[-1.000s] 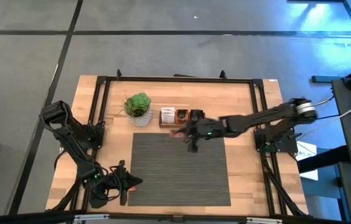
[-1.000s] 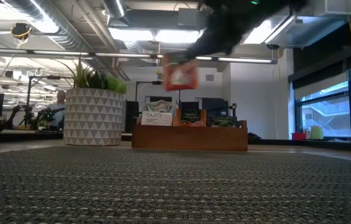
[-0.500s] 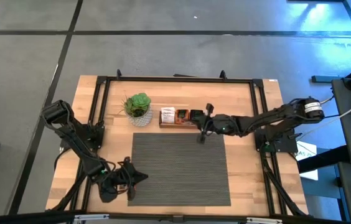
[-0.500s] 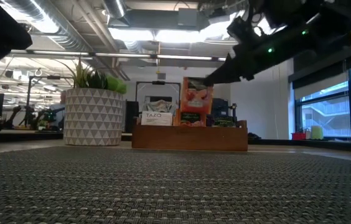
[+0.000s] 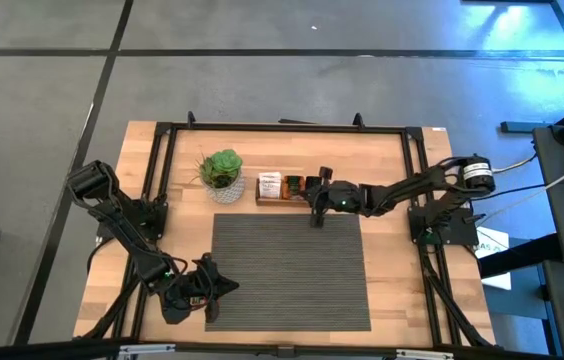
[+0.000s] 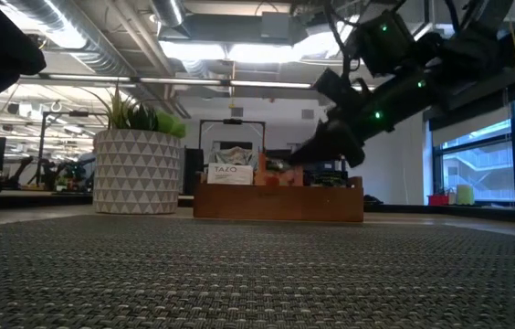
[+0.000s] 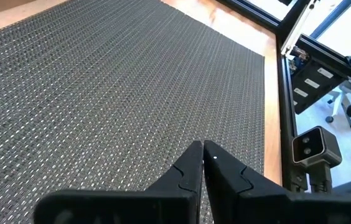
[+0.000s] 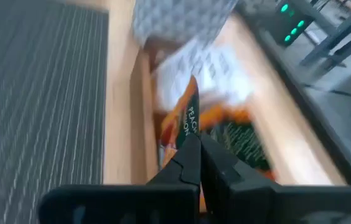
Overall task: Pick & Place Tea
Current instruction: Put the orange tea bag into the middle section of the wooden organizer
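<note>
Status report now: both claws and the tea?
Right claw shut on orange tea sachet, lowering it into wooden tray. Left claw shut, empty, over mat. Nothing in the way.

Tea sachets upright in wooden tray: white, orange, dark-green; orange one nipped by right fingers.

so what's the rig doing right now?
The right gripper is at the brown three-compartment wooden tray behind the grey woven mat, shut on an orange-red tea sachet it is lowering into the middle compartment, beside the white sachets. The left gripper waits shut and empty over the mat's near-left corner. The green potted plant stands left of the tray.
</note>
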